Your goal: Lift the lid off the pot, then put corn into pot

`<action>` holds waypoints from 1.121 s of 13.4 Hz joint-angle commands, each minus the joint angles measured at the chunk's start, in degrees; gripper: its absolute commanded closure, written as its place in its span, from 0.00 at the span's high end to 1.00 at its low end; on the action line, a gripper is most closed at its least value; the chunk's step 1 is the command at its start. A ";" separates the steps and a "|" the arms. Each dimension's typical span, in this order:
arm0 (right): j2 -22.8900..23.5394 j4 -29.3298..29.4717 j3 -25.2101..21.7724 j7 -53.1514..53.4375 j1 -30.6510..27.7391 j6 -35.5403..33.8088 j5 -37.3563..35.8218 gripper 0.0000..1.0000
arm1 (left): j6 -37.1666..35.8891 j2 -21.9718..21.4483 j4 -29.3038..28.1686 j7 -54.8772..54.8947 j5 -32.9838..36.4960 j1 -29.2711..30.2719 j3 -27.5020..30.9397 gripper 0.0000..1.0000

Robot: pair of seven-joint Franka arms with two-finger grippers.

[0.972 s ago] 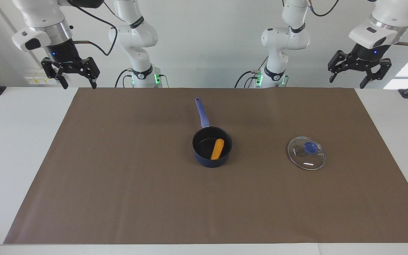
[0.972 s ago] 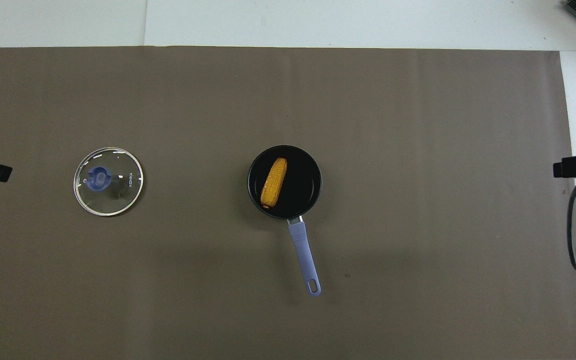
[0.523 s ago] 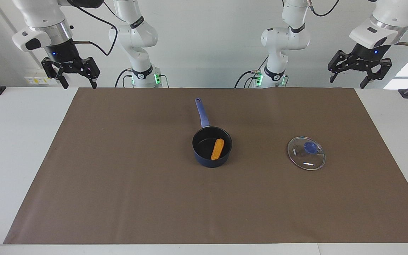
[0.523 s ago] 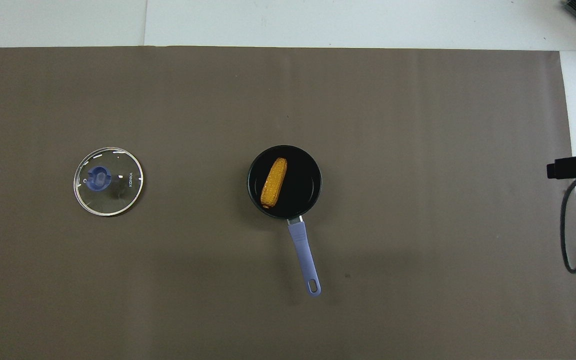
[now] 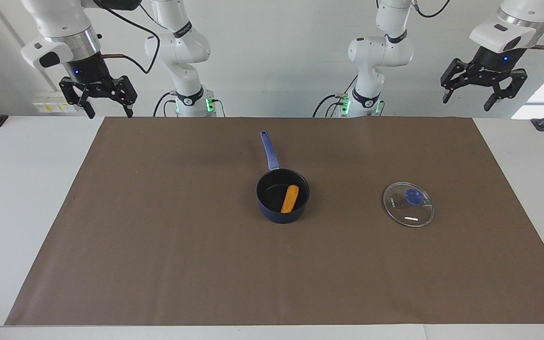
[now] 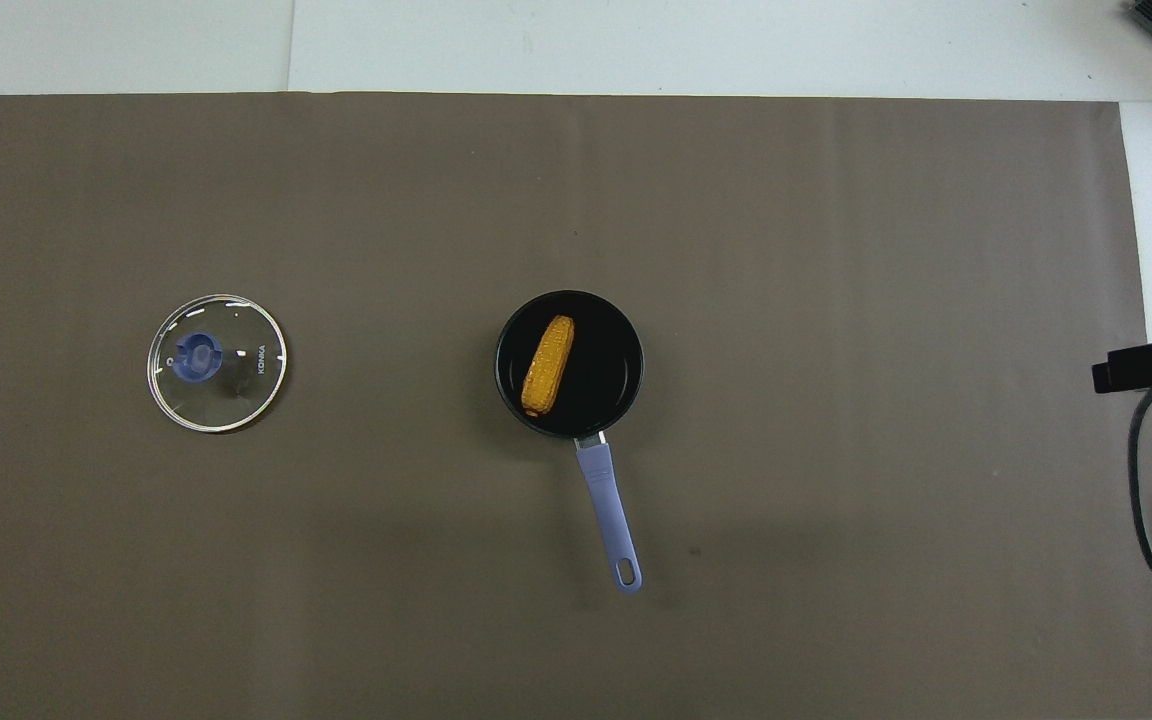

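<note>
Here, 2 grippers hang in the air at the robots' edge of the table, each with its fingers spread and holding nothing: the right gripper point(image 5: 108, 113) at the right arm's end, the left gripper point(image 5: 483, 101) at the left arm's end. The left arm waits; the right arm is moving. Farther out on the brown mat point(image 5: 168, 245) stands 1 pot point(image 5: 272, 208), its handle pointing toward the robots. 1 corn point(image 5: 290, 199) lies inside it. 1 lid point(image 5: 408, 204) rests flat on the mat, well apart from the pot, toward the left arm's end.
</note>
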 commanded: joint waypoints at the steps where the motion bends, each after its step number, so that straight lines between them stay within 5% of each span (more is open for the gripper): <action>1: -0.57 2.95 0.15 -0.99 -0.27 -4.36 0.18 1.00 | -0.87 -1.21 -0.90 -0.74 -0.31 -1.06 1.01 1.00; 15: -2.07 2.61 0.41 -0.72 0.00 -4.64 0.70 1.00 | -0.95 -1.21 -0.90 -0.56 -0.22 -1.06 1.01 1.00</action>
